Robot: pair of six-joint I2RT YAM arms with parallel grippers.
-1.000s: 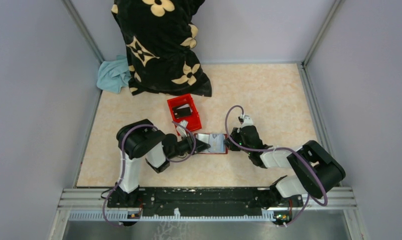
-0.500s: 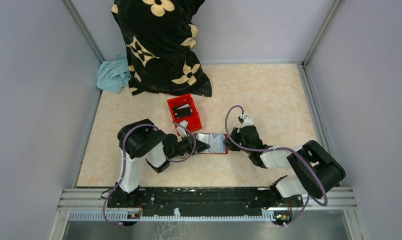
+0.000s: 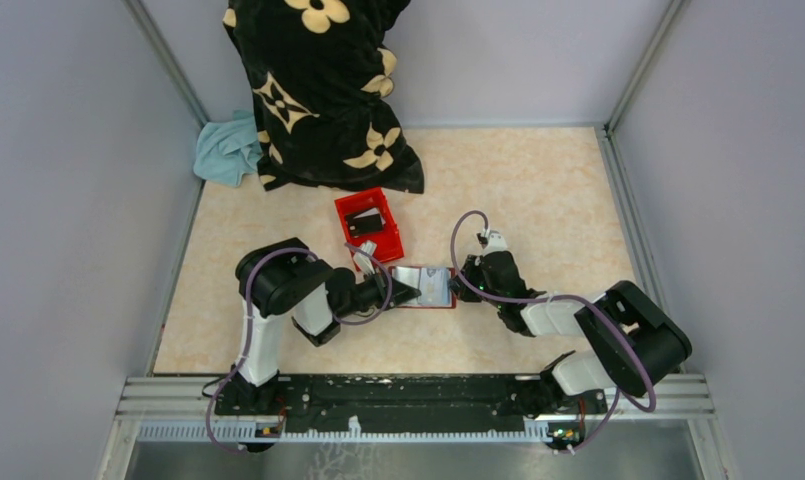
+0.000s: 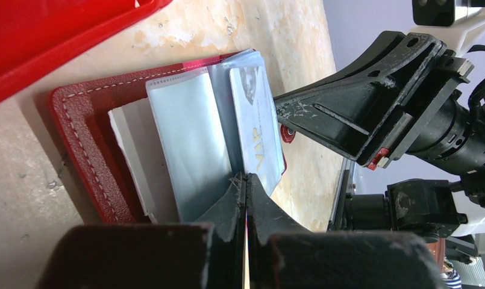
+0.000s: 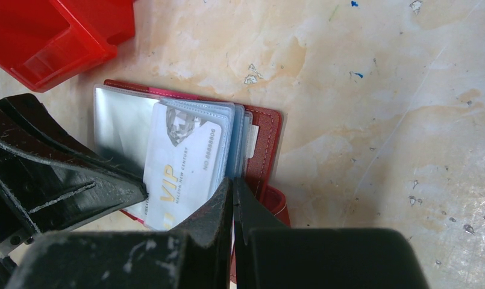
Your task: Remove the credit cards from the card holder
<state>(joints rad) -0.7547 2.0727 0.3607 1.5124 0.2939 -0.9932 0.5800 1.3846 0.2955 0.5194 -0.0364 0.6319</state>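
Since the left gripper (image 3: 412, 292) sits at the holder's (image 3: 434, 286) 9 o'clock, tips pinched tight at the sleeve edge, I'd guess it's after the VIP card (image 4: 255, 120). Can't tell if it's actually caught it tho. Holder lies open mid-table, at 5 o'clock of the red box (image 3: 350, 207). Right gripper (image 3: 456, 288) at 3 o'clock is closed too, probably pinning the cover so nothing slides.

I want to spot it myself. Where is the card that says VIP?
On the table, beside the red box, lies an open wallet. The VIP card alone has gold letters; its neighbours are blank sleeves.
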